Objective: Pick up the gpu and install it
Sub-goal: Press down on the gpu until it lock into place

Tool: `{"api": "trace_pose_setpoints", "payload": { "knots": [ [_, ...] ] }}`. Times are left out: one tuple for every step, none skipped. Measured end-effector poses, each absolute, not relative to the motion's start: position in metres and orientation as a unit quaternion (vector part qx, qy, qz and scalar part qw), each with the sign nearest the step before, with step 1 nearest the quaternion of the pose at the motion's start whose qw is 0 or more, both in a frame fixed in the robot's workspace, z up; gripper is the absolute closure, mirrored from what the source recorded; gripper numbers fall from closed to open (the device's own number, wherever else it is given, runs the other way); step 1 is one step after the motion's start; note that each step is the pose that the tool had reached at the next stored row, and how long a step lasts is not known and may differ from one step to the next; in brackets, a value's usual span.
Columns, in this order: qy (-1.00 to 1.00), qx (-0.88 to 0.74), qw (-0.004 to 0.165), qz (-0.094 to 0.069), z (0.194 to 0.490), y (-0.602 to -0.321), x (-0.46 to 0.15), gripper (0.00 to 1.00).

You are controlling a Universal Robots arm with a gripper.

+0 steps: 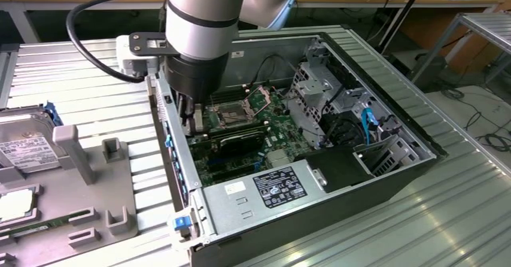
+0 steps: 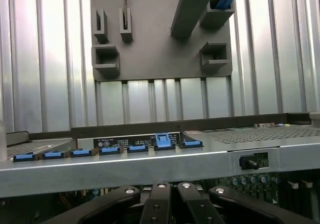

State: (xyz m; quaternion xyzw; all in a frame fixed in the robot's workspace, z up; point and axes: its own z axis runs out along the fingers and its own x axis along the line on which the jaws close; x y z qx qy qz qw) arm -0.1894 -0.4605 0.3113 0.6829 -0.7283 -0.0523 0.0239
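Reaching down into the open PC case [image 1: 375,159], the gripper [image 1: 190,118] is sitting with jaws together near the rear slot wall. The gpu [image 1: 231,140] is probably that dark card lying across the motherboard [image 1: 271,129]; if it's sitting crooked, pushing is risking a bent slot.

open computer case [image 1: 383,159] on table, parts tray [image 1: 88,219] on exterior view's left
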Motion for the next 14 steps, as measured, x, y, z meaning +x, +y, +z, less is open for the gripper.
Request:
{"api": "trace_pose_setpoints", "payload": {
  "knots": [
    [-0.729,0.683,0.023,-0.05,0.31,-0.461,-0.191,0.89],
    [-0.729,0.683,0.023,-0.049,0.309,-0.461,-0.191,0.89],
    [-0.729,0.683,0.022,-0.049,0.308,-0.461,-0.191,0.89],
    [-0.729,0.683,0.021,-0.048,0.308,-0.461,-0.191,0.89],
    [-0.729,0.683,0.021,-0.048,0.307,-0.461,-0.191,0.89],
    [-0.729,0.683,0.02,-0.047,0.305,-0.462,-0.191,0.89],
    [-0.729,0.683,0.02,-0.046,0.304,-0.462,-0.191,0.89],
    [-0.729,0.683,0.02,-0.046,0.303,-0.462,-0.191,0.89],
    [-0.729,0.683,0.02,-0.046,0.303,-0.462,-0.19,0.89],
    [-0.729,0.683,0.02,-0.047,0.303,-0.463,-0.187,0.89],
    [-0.729,0.683,0.019,-0.047,0.302,-0.463,-0.185,0.89],
    [-0.729,0.683,0.018,-0.047,0.302,-0.463,-0.183,0.89],
    [-0.729,0.683,0.018,-0.048,0.302,-0.463,-0.18,0.89],
    [-0.729,0.683,0.017,-0.048,0.302,-0.463,-0.178,0.89]
  ]
}}
